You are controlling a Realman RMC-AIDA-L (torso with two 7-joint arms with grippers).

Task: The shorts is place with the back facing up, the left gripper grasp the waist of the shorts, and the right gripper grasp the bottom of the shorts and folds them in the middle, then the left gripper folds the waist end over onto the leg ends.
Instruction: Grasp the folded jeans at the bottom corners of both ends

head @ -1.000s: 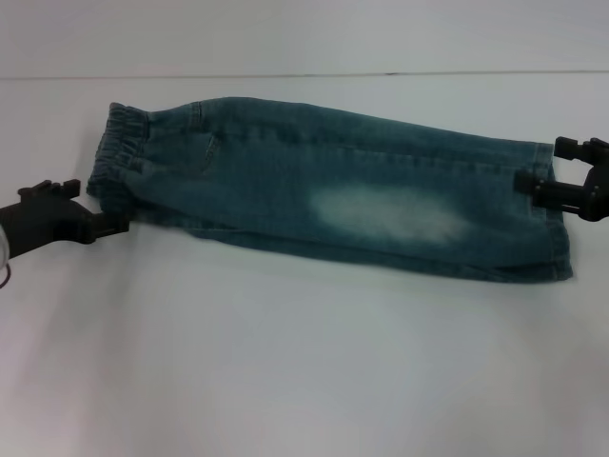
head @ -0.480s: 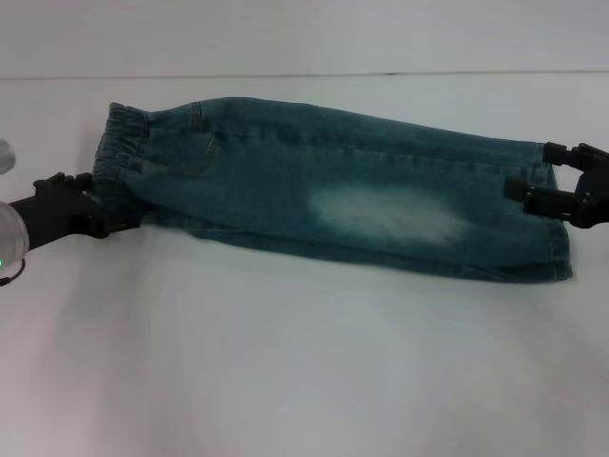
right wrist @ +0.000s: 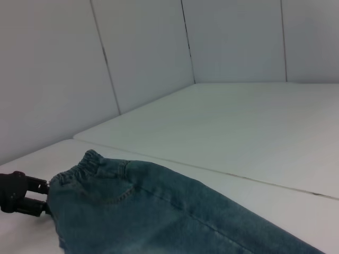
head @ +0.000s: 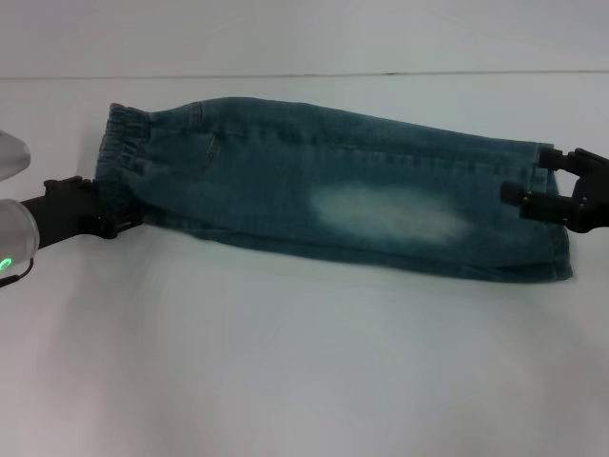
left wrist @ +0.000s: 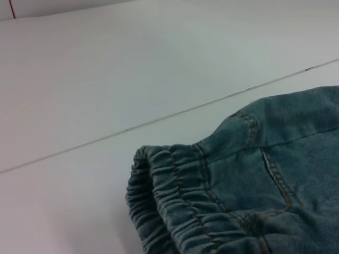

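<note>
Shorts (head: 333, 195) lie folded lengthwise mid-frame; left gripper (head: 119, 221), closure unclear, should clamp the waist (head: 122, 152) squarely; right gripper (head: 528, 190) spread at right-edge hems.

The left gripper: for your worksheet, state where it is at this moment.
In the head view the left gripper is at the far left, low over the white table, at the shorts' gathered waist end.
</note>
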